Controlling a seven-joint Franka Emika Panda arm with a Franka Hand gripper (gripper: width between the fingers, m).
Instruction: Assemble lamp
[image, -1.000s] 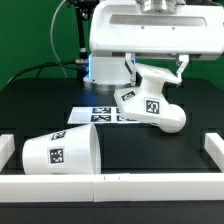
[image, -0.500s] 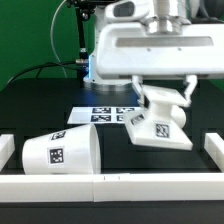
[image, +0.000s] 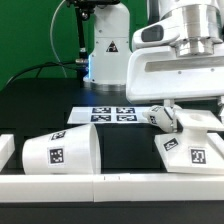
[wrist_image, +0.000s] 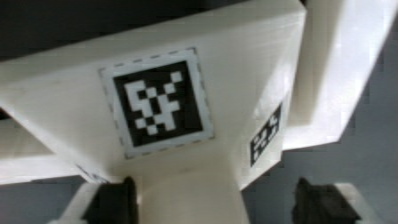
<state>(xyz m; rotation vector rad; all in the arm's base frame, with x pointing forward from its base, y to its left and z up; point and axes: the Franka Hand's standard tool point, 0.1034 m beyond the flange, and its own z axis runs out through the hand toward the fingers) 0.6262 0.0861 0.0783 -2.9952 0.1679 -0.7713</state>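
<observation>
Rails (image: 60, 186) of white edge the near side of the black table (image: 120, 148) in the exterior view. Just behind them the shade (image: 60, 150) lies on its side at that view's left, its wide mouth toward the right and a tag facing the camera. At the right the base (image: 190, 150) sits tilted, a tag showing on its near face, with the gripper (image: 170, 120) clenched on its upper part. The wrist view shows the dark fingertips (wrist_image: 107, 197) flanking the base's narrow section below two tags. Farther back the marker board (image: 112, 113) lies flat, well apart from the shade. The arm's pedestal (image: 105, 50) stands beyond it.
</observation>
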